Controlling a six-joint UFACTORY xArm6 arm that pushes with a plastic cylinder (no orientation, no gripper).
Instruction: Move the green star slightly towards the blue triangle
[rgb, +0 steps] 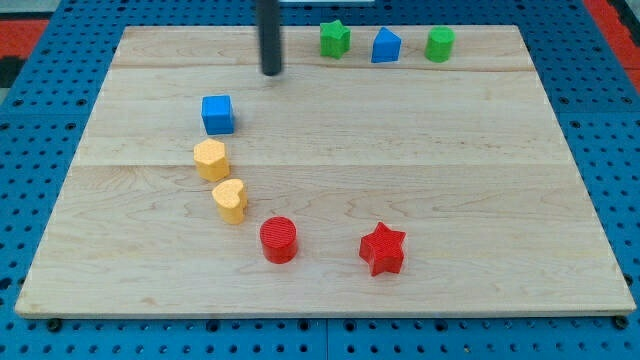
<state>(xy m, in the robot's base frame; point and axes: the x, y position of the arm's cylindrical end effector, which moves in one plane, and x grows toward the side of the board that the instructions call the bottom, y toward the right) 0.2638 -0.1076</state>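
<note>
On the pale wooden board inside the blue pegboard surround, seen left to right: a small blue plastic cube toward the view's left, and just below it a yellow block of faceted, roughly hexagonal shape, then a yellow heart-shaped block slightly lower and to the right. Next along, a red cylinder near the view's bottom. Above, close to the view's top, my tip at the end of the straight dark rod, resting on the board, apart from every block and to the left of the top row. No fingers on this rig, so nothing grasped or released. Right of the tip, the green plastic star at the top edge, near but apart from the blue triangular block beside it on the right. Lower down, between those two columns, a red star near the bottom. Farthest right in the top row, a green block of rounded, faceted shape.
</note>
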